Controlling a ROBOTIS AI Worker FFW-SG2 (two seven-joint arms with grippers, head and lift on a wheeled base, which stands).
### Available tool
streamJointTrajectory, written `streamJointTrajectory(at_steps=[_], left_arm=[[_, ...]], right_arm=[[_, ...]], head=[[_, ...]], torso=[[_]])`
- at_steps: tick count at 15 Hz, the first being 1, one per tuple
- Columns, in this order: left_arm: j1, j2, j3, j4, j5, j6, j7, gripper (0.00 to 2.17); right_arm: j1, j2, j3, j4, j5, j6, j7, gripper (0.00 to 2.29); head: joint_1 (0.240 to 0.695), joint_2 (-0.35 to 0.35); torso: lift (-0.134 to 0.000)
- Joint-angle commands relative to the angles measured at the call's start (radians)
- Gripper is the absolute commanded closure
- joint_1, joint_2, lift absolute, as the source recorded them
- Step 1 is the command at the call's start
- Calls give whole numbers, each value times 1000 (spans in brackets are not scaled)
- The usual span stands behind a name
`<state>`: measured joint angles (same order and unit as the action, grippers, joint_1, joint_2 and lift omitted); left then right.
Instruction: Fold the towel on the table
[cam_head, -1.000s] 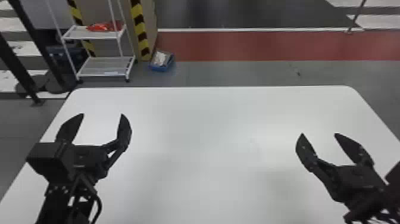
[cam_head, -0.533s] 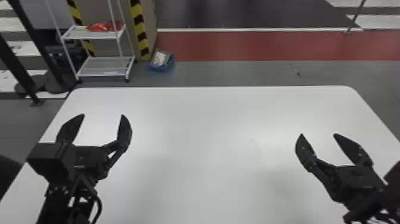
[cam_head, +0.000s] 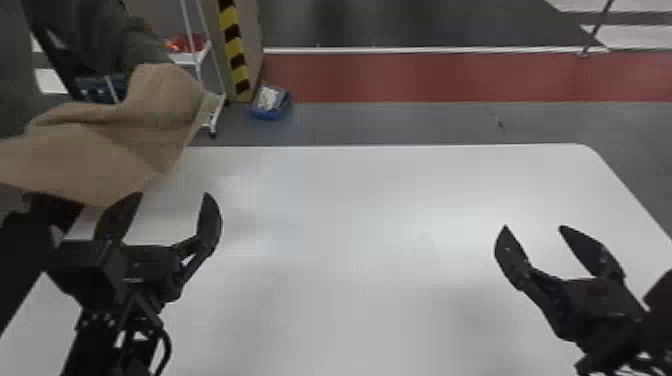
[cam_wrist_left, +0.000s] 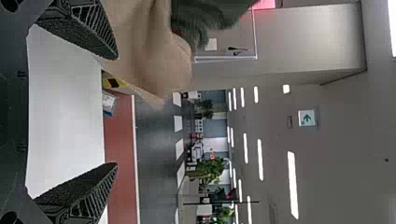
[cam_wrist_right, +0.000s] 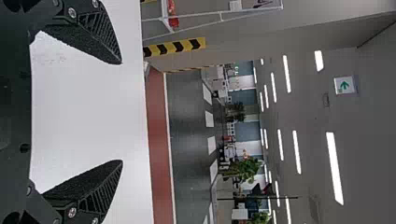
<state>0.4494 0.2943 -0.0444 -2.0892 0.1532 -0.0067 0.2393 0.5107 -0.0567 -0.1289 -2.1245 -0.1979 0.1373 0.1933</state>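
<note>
Head view: towel (cam_head: 95, 155) held up near a sleeve (cam_head: 142, 42), likely 0 folds done, laying-out and folding remain; left gripper (cam_head: 172, 194) and right gripper (cam_head: 533, 227) open, empty.

1. Towel (cam_head: 110, 150) over the table's (cam_head: 350, 215) far left corner.
2. Left gripper (cam_head: 170, 194) above its left part, right gripper (cam_head: 534, 227) above its right.
3. Beyond the far edge, rack (cam_head: 216, 116); right of it, bin (cam_head: 270, 111).

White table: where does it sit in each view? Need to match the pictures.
Head view: the table spans centre and foreground, its far left corner hidden by the towel.
Left wrist view: between the open fingers of the left gripper.
Right wrist view: between the open fingers of the right gripper.
Shared landmark: red floor strip, past the far edge.
</note>
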Motion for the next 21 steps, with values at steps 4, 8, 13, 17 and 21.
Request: streamJointTrajectory(at_steps=[4,8,13,17,21], left_arm=[[-1,-1,-3,0,-1,3,0,76],[-1,-1,-6,1,-1,3,0,76],[-5,-3,-6,3,-1,6,0,76],[-5,-1,-8,9,0,6,0,76],[-8,2,-8,11,0,6,-2,76]], right_arm=[[0,-3,0,0,0,3,0,137],[-1,-3,0,3,0,3,0,137],[-3,-3,-2,5,0,3,0,137],[-3,-2,-2,6,0,3,0,140],[0,-2,-2,5,8,6,3,164]], head=[[695,22],[695,21],[695,19],[695,18],[695,20]], torso=[[-128],[-128],[-128],[-128],[-128]])
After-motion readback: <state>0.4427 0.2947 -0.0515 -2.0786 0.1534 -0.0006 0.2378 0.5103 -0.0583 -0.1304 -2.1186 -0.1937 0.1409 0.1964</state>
